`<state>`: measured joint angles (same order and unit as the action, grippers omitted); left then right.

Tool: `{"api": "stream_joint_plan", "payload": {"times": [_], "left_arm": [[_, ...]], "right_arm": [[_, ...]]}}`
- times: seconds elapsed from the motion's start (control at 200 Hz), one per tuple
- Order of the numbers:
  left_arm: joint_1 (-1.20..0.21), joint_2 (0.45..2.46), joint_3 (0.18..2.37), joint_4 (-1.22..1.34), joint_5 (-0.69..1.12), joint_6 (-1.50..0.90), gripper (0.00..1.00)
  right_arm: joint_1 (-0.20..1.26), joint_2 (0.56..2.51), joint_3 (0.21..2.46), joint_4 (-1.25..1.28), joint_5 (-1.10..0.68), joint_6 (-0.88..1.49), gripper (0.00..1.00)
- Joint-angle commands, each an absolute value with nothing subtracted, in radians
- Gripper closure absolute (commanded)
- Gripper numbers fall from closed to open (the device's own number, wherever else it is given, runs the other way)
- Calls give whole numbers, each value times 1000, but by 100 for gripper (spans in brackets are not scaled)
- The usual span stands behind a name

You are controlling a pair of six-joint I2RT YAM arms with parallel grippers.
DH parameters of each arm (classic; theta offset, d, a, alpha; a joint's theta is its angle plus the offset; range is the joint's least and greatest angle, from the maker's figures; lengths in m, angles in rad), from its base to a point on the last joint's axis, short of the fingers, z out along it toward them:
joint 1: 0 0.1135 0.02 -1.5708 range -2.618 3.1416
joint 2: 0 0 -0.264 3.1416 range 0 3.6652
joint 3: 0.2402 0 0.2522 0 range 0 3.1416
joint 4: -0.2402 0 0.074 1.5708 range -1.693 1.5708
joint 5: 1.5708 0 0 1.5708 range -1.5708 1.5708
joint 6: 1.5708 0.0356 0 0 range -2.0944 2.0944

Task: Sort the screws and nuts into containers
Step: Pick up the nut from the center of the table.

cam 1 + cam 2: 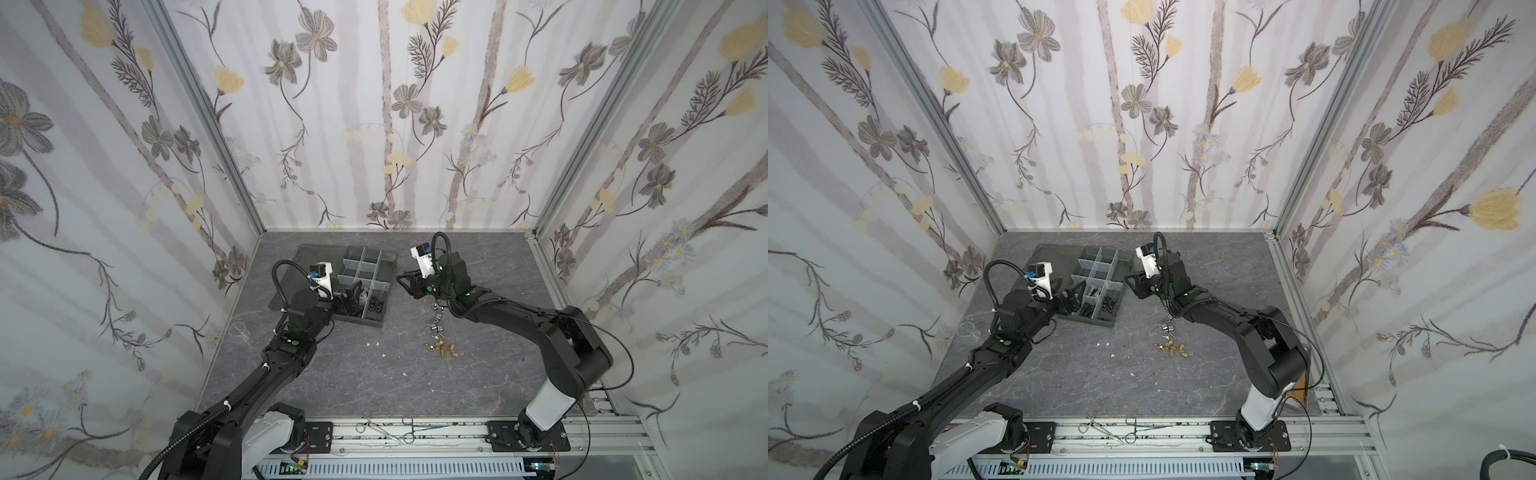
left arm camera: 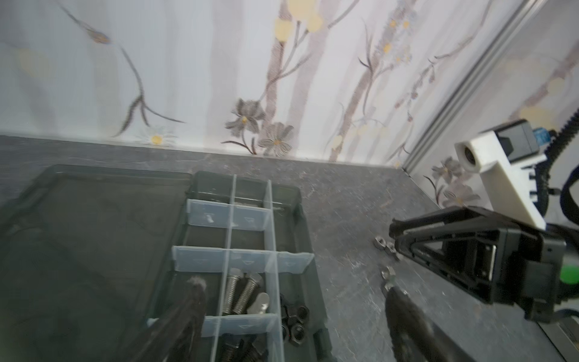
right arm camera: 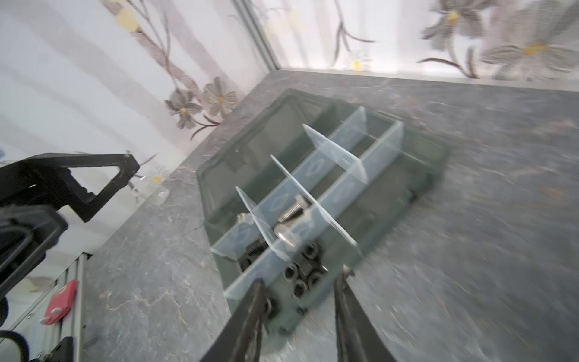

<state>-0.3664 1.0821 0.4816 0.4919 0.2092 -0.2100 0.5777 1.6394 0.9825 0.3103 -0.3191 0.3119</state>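
Observation:
The dark grey organizer box [image 1: 360,321] [image 1: 1100,322] lies open at the back left, its lid [image 1: 309,257] flat beside it. Pale dividers form its containers. One cell holds black nuts [image 2: 294,316] [image 3: 302,272], another silver bolts [image 2: 239,294] [image 3: 291,213], a third black bolts [image 2: 238,348]. My left gripper [image 1: 351,297] [image 1: 1071,299] [image 2: 293,286] hangs open and wide over the near cells, holding nothing. My right gripper [image 1: 405,286] [image 1: 1133,286] [image 3: 301,279] hovers just right of the box, pointing at it, jaws apart with nothing between them. Loose silver nuts [image 1: 436,328] [image 1: 1167,328] and brass pieces [image 1: 442,349] [image 1: 1171,348] lie on the table right of the box.
Two more silver nuts [image 2: 380,241] lie near the right gripper's fingers. White specks [image 1: 374,345] dot the table's middle. Scissors and forceps [image 1: 386,428] rest on the metal rail at the front edge. Flowered walls close in the back and both sides.

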Motion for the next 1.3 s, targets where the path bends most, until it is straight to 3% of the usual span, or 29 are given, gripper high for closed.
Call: {"api": "stream_joint_plan", "payload": {"times": [0.0,0.325,0.684,0.999,1.294], "left_arm": [[-448,1152,500,545,311,-68,4],[-536,1357,585,581,317,-31,3],[-540,1408,597,572,295,-32,3],[-541,1464,642,568,315,-38,2],[-541,1444,641,552,296,-30,2]], "right_arm": [[551,1544,877,138,-140,283,63],[493,1564,805,-33,-95,332,62],[509,1473,624,-8,-195,338,58],[524,1584,657,60,-166,333,57],[540,1623,665,52,-113,325,84]]}}
